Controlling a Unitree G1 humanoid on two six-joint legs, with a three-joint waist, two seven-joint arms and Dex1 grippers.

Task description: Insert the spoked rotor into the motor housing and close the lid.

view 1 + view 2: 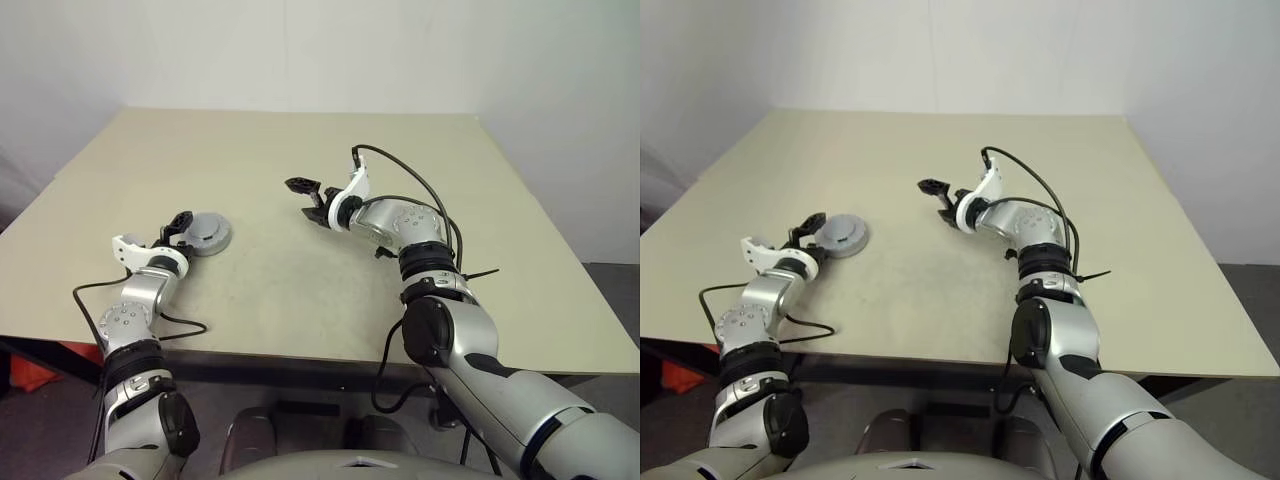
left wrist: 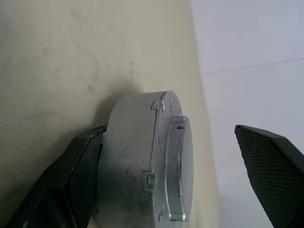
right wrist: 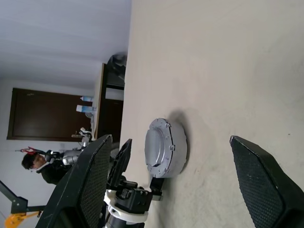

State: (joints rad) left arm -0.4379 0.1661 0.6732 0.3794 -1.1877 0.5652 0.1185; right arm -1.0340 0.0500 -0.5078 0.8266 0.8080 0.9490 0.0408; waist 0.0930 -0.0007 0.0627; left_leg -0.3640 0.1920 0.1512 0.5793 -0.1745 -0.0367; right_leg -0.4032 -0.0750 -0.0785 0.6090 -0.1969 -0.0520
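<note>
The motor housing (image 1: 213, 240) is a grey round disc lying flat on the left part of the table. Its lid (image 2: 178, 161) sits shut on top, so the spoked rotor is hidden. My left gripper (image 1: 180, 228) is open a little above the table with its fingers on either side of the housing. One finger (image 2: 78, 180) lies close against the housing's side and the other stands well apart. My right gripper (image 1: 308, 200) hangs open and empty above the middle of the table, pointing left towards the housing (image 3: 166, 145).
The beige table (image 1: 300, 290) carries nothing else. Cables trail from both wrists, one over the front edge (image 1: 185, 327). In the right wrist view a person (image 3: 35, 166) stands far off beyond the table, by dark furniture.
</note>
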